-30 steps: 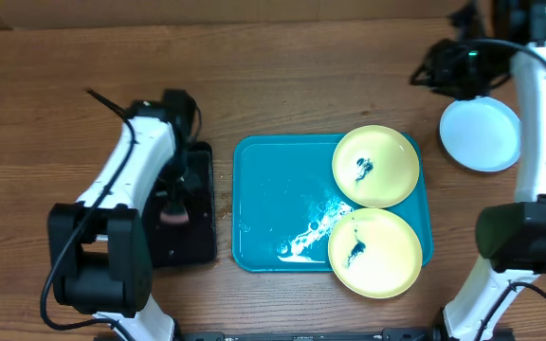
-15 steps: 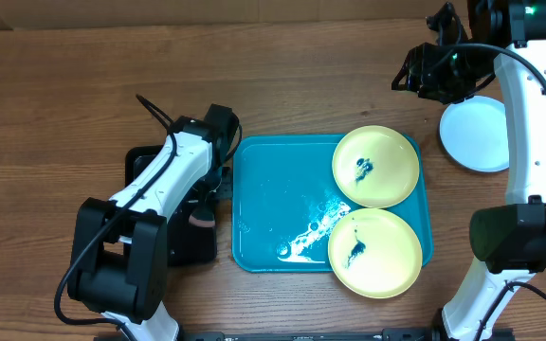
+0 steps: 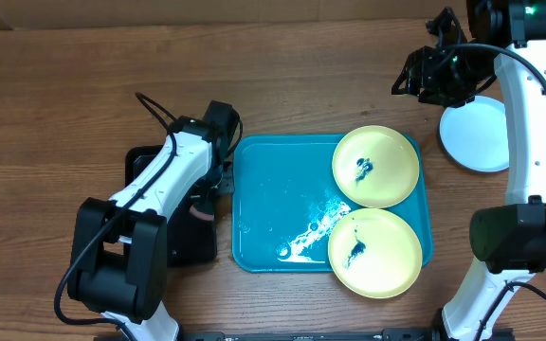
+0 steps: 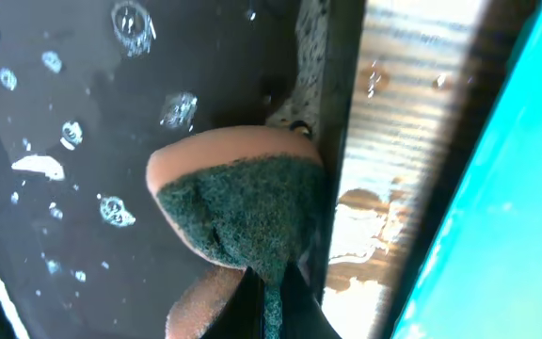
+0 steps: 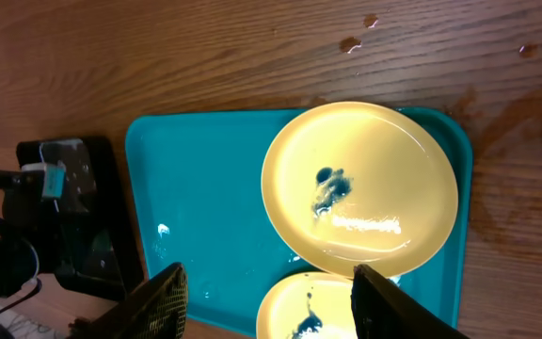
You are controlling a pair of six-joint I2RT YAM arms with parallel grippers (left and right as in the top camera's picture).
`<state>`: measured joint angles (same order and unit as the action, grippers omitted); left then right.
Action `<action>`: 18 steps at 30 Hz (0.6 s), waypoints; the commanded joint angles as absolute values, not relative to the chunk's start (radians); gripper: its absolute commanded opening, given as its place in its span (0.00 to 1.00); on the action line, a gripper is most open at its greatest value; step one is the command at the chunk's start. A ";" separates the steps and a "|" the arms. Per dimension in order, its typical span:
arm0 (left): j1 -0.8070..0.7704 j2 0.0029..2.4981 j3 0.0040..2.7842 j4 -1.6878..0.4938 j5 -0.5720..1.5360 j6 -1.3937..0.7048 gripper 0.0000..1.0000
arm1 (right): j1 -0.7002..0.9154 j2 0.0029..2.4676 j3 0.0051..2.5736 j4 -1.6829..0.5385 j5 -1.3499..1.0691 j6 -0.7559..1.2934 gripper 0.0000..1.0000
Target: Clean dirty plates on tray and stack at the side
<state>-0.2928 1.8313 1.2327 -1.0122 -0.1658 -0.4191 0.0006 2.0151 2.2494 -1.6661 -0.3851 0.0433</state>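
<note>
Two pale yellow-green plates with dark smears lie on the turquoise tray: one at its back right, one at its front right. The back plate also shows in the right wrist view. A light blue plate lies on the table right of the tray. My left gripper is shut on a pink sponge with a green scrub face, over the black tray's right edge beside the turquoise tray. My right gripper is open and empty, high above the table behind the plates.
A small black tray with water drops lies left of the turquoise tray. White foam streaks lie on the turquoise tray's floor. Water spots mark the wooden table behind the tray.
My left gripper moved right from the black tray's middle to its right edge with the sponge. My right arm swung left over the blue plate's right edge, then held still.
</note>
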 commanded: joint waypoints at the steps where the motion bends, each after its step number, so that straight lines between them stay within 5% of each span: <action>1: -0.293 1.837 1.230 -0.988 -0.139 -0.419 0.04 | -0.004 2.012 2.251 -1.668 -0.383 0.033 0.58; 18: -0.356 1.845 1.230 -0.957 -0.123 -0.368 0.04 | -0.004 2.012 2.251 -1.679 -0.383 0.033 0.59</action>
<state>-0.3412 1.8313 1.2327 -0.9680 -0.1528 -0.4061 0.0002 2.0151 2.2494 -1.6772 -0.3851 0.0437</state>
